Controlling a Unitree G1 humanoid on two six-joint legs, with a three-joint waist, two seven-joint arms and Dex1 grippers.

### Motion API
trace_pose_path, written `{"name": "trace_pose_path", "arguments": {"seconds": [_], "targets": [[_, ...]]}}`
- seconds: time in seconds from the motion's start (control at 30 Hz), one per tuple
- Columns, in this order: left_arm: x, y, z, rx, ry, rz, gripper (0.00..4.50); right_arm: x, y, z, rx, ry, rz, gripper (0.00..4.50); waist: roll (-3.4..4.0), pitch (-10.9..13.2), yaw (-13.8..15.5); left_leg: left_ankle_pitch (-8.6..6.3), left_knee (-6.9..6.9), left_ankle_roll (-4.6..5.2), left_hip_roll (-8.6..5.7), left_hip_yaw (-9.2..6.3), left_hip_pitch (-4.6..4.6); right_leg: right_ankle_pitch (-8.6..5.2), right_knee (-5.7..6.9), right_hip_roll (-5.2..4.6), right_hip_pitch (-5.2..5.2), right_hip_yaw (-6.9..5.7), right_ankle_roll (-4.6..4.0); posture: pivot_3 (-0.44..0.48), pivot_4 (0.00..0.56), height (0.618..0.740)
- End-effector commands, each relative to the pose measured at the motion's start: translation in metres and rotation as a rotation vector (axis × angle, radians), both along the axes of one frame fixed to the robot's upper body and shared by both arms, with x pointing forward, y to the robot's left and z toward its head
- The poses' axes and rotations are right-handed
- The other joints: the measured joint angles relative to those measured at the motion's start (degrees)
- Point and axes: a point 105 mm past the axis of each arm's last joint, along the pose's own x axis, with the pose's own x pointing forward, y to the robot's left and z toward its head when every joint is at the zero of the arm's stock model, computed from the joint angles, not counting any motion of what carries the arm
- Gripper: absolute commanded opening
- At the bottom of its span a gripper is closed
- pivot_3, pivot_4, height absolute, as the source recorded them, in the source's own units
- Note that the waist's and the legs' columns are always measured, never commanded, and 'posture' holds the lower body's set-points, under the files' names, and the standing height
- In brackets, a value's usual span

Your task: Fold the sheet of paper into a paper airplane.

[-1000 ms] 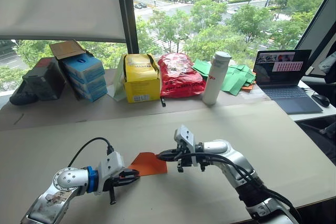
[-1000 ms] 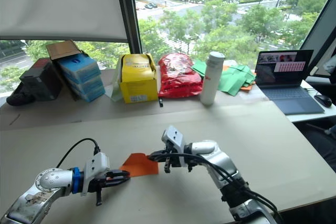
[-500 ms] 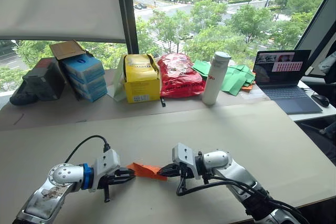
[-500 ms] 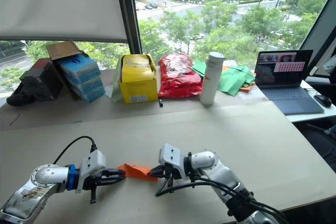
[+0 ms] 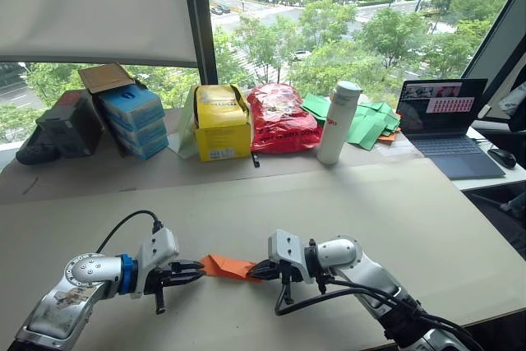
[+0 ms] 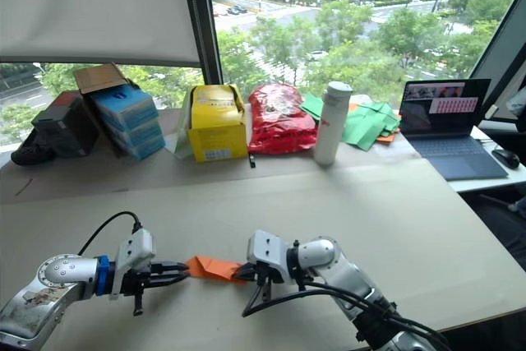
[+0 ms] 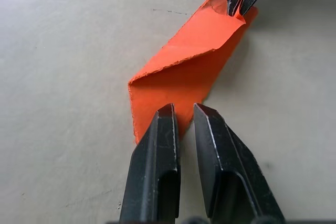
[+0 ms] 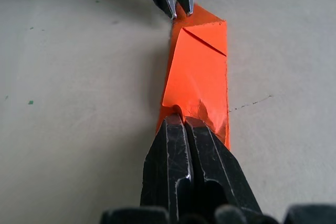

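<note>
The sheet of paper (image 5: pixel 228 266) is a small bright orange folded strip with layered flaps, lying low on the table between my two grippers. My right gripper (image 5: pixel 253 270) is shut on its right end, where the paper (image 8: pixel 198 77) puckers at the fingertips. My left gripper (image 5: pixel 199 270) is at the paper's left end. In the left wrist view its fingers (image 7: pixel 167 124) stand a narrow gap apart, with the paper's pointed end (image 7: pixel 181 72) lying between and under their tips. The right gripper (image 8: pixel 181 119) shows both fingers pressed together.
Along the table's far edge, by the window, stand blue boxes (image 5: pixel 131 119), a yellow box (image 5: pixel 220 123), a crinkled red bag (image 5: pixel 281 117), a white bottle (image 5: pixel 339 122), green paper pieces (image 5: pixel 368 121) and an open laptop (image 5: pixel 444 117). The beige table (image 5: pixel 370 203) spreads wide to the right.
A second ago the paper showed a wider face; the right gripper has since lowered, and the paper is now a narrow folded strip. The left gripper has drawn a little to the left.
</note>
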Motion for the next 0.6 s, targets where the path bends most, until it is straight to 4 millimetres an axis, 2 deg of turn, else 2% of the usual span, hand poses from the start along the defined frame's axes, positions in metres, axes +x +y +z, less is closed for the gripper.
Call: {"name": "trace_pose_path", "arguments": {"seconds": [0.03, 0.17, 0.37, 0.6], "targets": [[0.004, -0.006, 0.036, -0.052, -0.067, -0.039, 0.60, -0.001, -0.006, -0.011, -0.047, 0.032, -0.018, 0.04, 0.00, 0.00, 0.06, 0.00, 0.01, -0.01, 0.00, 0.00, 0.00, 0.00, 0.00, 0.00, 0.01, -0.02, 0.00, 0.000, 0.150, 0.740], [0.016, -0.017, 0.047, -0.098, -0.098, -0.038, 0.60, 0.000, -0.006, -0.011, -0.051, 0.027, -0.018, 0.04, 0.00, 0.00, 0.01, 0.05, 0.01, -0.09, -0.01, 0.00, 0.06, 0.00, 0.00, 0.01, 0.08, -0.14, 0.00, 0.000, 0.150, 0.740], [0.026, -0.030, 0.032, -0.067, -0.109, -0.055, 0.60, 0.000, -0.005, -0.009, -0.050, 0.024, -0.020, 0.04, 0.00, 0.00, 0.01, 0.11, 0.01, -0.18, -0.03, 0.01, 0.05, 0.00, -0.01, 0.02, 0.10, -0.17, 0.00, 0.000, 0.150, 0.740], [0.028, -0.037, 0.026, -0.060, -0.108, -0.081, 0.60, 0.000, -0.005, -0.010, -0.050, 0.015, -0.032, 0.04, 0.00, 0.00, 0.02, 0.09, 0.01, -0.15, -0.02, 0.00, 0.04, 0.00, -0.04, 0.01, 0.10, -0.10, 0.00, 0.000, 0.150, 0.740]]}}
